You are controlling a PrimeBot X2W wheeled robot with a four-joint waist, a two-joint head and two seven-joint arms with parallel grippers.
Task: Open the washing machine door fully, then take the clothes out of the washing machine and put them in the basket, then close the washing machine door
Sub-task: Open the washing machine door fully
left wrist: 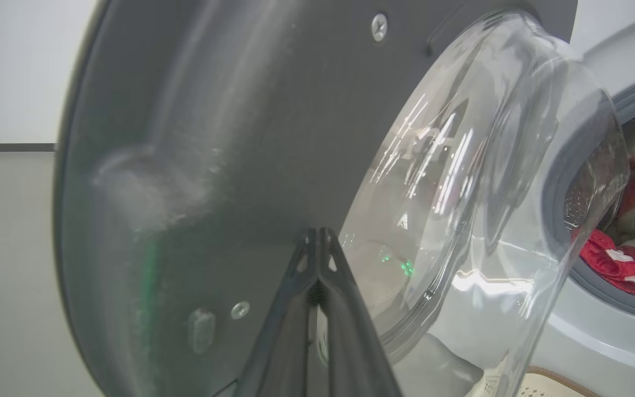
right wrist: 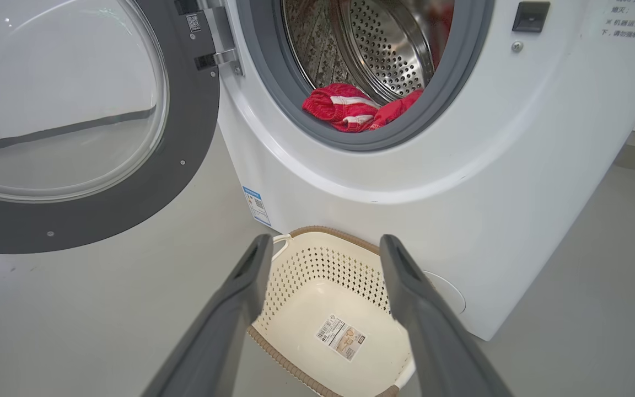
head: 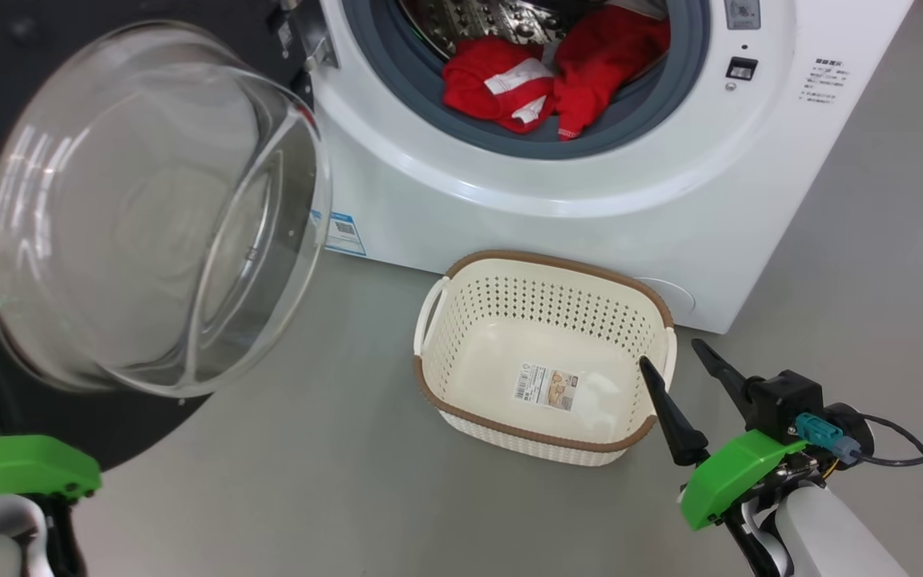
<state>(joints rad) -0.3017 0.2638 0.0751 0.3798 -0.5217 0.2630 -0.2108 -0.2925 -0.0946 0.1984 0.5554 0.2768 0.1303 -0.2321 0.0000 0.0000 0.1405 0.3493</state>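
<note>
The washing machine door [head: 149, 208] stands swung open at the left, its glass bowl bulging toward me. Inside the white washing machine [head: 550, 200] the red clothes [head: 550, 80] lie at the drum's front on the grey rubber ring. On the floor before the machine sits the basket [head: 558, 260], holding just its paper label. My right gripper [head: 674, 357] hovers open at the basket's right rim, nothing between its fingers. My left gripper [left wrist: 317, 237] is shut, its tips close to the door's dark inner face [left wrist: 229, 138]; contact is unclear.
Grey floor [head: 309, 481] spreads around the basket and to the machine's right. The open door takes up the left side. My left arm's green wrist cover [head: 21, 469] sits below the door. A blue label [head: 345, 232] marks the machine's lower front.
</note>
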